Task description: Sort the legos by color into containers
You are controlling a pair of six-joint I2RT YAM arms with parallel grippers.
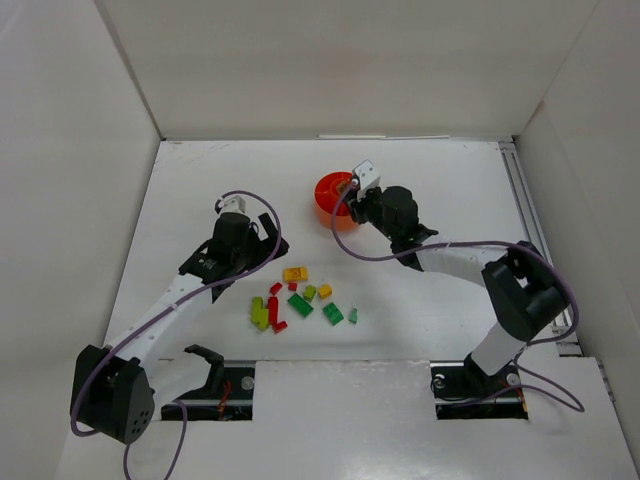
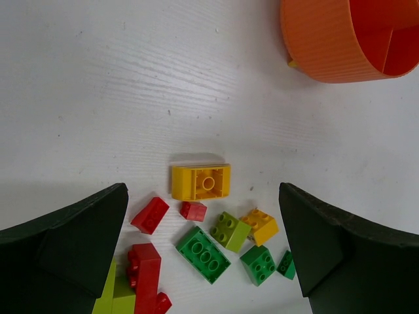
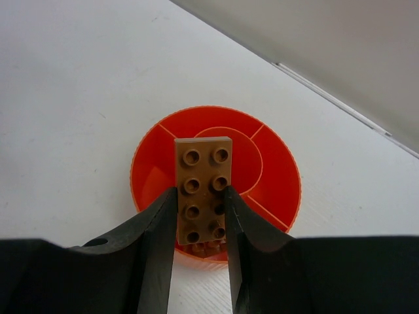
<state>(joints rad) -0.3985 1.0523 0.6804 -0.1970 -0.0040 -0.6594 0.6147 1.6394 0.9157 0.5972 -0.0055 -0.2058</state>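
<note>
White tabletop point(image 1: 200, 200), boxed in by plain white back panel point(image 1: 330, 60), left panel point(image 1: 60, 150), right panel point(image 1: 590, 110). Along right table edge, metal rail point(image 1: 518, 205). Soft even light, faint shadows.

White links point(image 1: 165, 305), black joints point(image 1: 520, 295), purple cables point(image 1: 470, 242) on left arm point(image 1: 185, 290) and right arm point(image 1: 450, 258); jaws seemingly matte black

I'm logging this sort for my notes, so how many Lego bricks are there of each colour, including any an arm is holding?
red bricks: 4
green bricks: 3
yellow bricks: 2
lime bricks: 2, taking the left lime clump as one
brown brick: 1, held in the right gripper
Total: 12
</note>
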